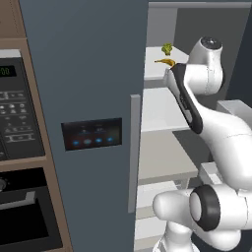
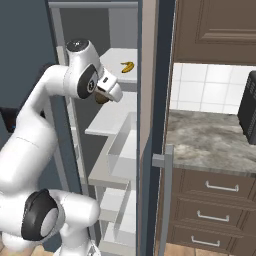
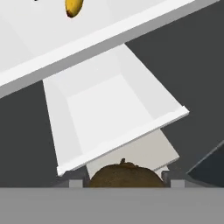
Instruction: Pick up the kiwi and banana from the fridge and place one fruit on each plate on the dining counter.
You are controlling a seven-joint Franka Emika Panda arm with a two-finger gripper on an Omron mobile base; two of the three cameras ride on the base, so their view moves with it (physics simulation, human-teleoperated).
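Observation:
The fridge [image 1: 83, 74] stands with its right door open and pale shelves showing. My gripper [image 3: 124, 180] reaches inside and is shut on the kiwi [image 3: 122, 174], a brown roundish fruit between the two fingertips. In the right base view the kiwi [image 2: 102, 98] hangs under the hand, in the gripper [image 2: 106, 95], just below the upper shelf. The banana [image 2: 128, 66] lies on that upper shelf, apart from the hand, and appears yellow in the left base view [image 1: 166, 62] and at the top of the hand view [image 3: 74, 8]. The plates and the dining counter are out of view.
A small green item [image 1: 167, 48] sits behind the banana. A white bin [image 3: 109, 113] lies below the hand. The black wall oven [image 1: 15, 113] is left of the fridge. A marbled wall counter [image 2: 210, 135] on brown cabinets and a black appliance [image 2: 247, 110] are to the right.

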